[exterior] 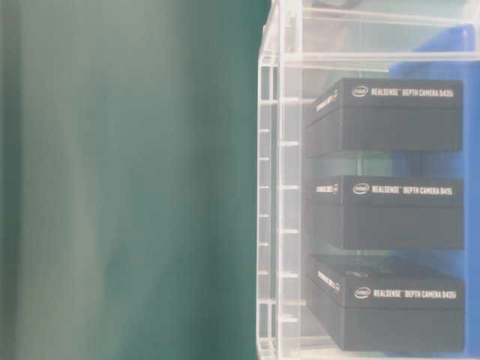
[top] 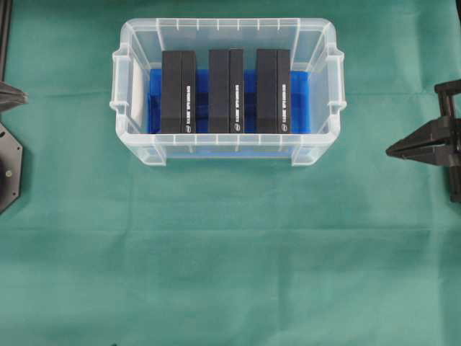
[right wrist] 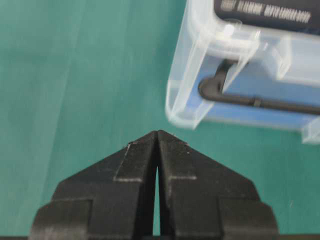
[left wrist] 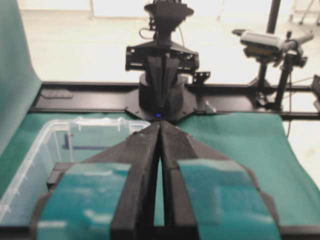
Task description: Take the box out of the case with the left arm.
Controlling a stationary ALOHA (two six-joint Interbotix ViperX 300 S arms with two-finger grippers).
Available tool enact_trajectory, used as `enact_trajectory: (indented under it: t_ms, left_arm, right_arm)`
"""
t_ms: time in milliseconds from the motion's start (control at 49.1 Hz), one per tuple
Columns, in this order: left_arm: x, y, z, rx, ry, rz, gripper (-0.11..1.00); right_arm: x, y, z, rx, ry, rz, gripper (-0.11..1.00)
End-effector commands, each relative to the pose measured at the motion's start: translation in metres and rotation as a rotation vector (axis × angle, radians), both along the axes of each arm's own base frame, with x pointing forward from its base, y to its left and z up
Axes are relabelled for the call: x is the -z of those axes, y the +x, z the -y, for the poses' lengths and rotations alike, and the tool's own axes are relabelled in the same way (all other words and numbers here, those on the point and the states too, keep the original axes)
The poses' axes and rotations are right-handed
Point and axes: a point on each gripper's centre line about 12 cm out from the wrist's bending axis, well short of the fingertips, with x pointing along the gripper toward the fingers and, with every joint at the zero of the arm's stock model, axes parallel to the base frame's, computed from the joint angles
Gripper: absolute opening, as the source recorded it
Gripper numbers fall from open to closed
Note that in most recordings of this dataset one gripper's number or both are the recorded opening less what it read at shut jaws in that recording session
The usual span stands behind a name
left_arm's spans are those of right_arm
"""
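Observation:
The case (top: 128, 86), a clear plastic tub with a blue sheet on its bottom, stands at the back middle of the green cloth. Three black boxes stand side by side inside it: left (top: 178, 91), middle (top: 226, 91), right (top: 273, 91). The table-level view shows their white lettering through the case wall (exterior: 274, 187). My left gripper (top: 24, 96), with teal pads (left wrist: 85, 200), is shut and empty at the far left edge, well away from the case (left wrist: 45, 140). My right gripper (top: 389, 151) is shut and empty to the right of the case (right wrist: 200, 75).
Green cloth covers the table all round the case. The left arm's base (top: 7, 166) sits at the left edge. In the left wrist view the opposite arm's base (left wrist: 162, 95) and a camera stand (left wrist: 262, 45) lie beyond the cloth.

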Motion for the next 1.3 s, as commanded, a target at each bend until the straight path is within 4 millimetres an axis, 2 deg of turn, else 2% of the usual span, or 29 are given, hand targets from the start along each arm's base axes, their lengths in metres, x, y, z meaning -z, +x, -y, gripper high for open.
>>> enact_trajectory:
  t_ms: [0,427,550,712,977,1140,1282]
  left_arm:
    - [-0.017,0.000,0.000,-0.002,0.004,0.011,0.02]
    - [-0.028,-0.001,0.000,-0.003,-0.006,-0.028,0.02]
    - [-0.025,0.001,0.000,-0.001,-0.008,-0.153,0.02]
    - [-0.016,0.005,0.000,-0.008,-0.016,-0.411,0.02]
    - [0.004,0.011,-0.001,-0.072,-0.166,-0.835,0.02]
    - [0.013,0.009,0.002,-0.110,-0.239,-0.979,0.02]
    - [0.014,0.009,0.004,-0.107,-0.245,-1.004,0.02]
  right_arm:
    - [0.002,0.000,0.000,0.010,0.013,-0.011,-0.01]
    - [0.007,-0.003,0.000,0.017,0.021,-0.052,-0.01]
    - [0.012,-0.006,0.000,0.019,0.020,-0.116,-0.01]
    - [0.018,-0.010,0.001,0.019,0.016,-0.179,-0.01]
    - [0.024,-0.008,0.001,0.020,0.017,-0.231,-0.01]
    - [0.027,-0.008,0.001,0.021,0.016,-0.264,-0.01]
    - [0.030,-0.009,0.001,0.021,0.016,-0.291,-0.01]
